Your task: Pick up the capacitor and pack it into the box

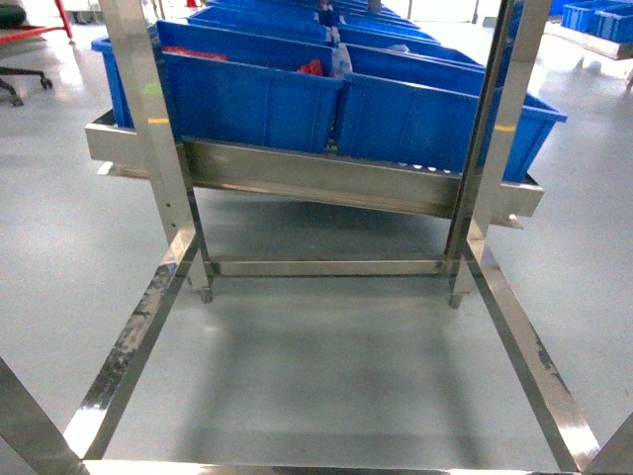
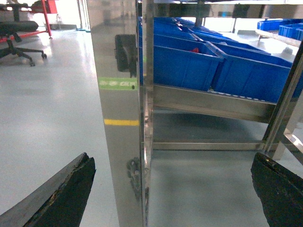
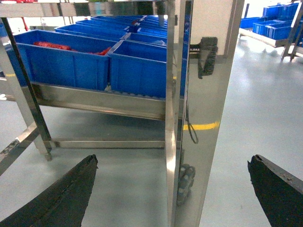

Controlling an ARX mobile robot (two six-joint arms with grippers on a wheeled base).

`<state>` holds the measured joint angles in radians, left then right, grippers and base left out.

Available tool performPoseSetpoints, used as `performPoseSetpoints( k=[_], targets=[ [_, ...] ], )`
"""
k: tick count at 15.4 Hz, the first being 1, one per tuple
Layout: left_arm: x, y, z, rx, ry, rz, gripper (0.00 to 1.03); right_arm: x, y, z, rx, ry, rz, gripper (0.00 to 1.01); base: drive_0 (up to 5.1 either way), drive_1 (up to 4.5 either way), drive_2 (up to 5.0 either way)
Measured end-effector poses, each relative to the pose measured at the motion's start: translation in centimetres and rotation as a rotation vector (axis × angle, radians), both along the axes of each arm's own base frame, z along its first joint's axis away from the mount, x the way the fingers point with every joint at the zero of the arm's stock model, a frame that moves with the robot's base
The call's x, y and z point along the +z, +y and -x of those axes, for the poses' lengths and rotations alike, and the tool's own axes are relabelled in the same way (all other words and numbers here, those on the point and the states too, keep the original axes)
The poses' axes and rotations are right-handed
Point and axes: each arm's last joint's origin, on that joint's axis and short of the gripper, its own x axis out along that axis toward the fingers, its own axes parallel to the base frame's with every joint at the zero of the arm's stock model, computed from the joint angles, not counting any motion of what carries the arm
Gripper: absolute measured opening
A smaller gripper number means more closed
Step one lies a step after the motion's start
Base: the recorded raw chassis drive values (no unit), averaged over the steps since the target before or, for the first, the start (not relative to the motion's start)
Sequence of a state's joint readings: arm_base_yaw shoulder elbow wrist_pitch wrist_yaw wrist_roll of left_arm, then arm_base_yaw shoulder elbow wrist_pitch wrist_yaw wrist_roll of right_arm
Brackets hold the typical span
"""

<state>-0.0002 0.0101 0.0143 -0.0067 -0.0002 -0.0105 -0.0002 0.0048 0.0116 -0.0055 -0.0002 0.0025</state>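
The head view shows a stainless steel rack (image 1: 326, 188) standing on a grey floor (image 1: 316, 366), with its tilted shelf carrying rows of blue plastic bins (image 1: 247, 99) that run from near to far. Red items (image 1: 313, 67) lie inside one bin left of centre; their type cannot be determined. Two upright steel posts (image 1: 148, 109) frame the shelf on the left and right, and low steel rails extend toward the camera along the floor on both sides. No arm appears in the head view. In the left wrist view, the left end effector (image 2: 173, 194) is open, its two dark fingers (image 2: 61, 198) spread well apart at the lower corners with nothing between them; a steel post carrying a green label (image 2: 118, 83) and a yellow stripe stands just ahead of it. In the right wrist view, the right end effector (image 3: 173, 189) is likewise open and holds nothing, facing a steel post with bins to the left. An office chair (image 2: 19, 38) stands at the far left. The box and the capacitor appear in none of the three views
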Motion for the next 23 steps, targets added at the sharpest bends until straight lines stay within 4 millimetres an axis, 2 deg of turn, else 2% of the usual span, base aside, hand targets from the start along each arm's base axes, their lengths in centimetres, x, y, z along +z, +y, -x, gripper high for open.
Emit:
performPoseSetpoints(
  k=[23],
  targets=[
    [-0.01,0.00,0.00,0.000,0.001,0.000,0.98,-0.01,0.00,0.00,0.000,0.001,0.000,0.98,0.0,0.00,0.0]
  ],
)
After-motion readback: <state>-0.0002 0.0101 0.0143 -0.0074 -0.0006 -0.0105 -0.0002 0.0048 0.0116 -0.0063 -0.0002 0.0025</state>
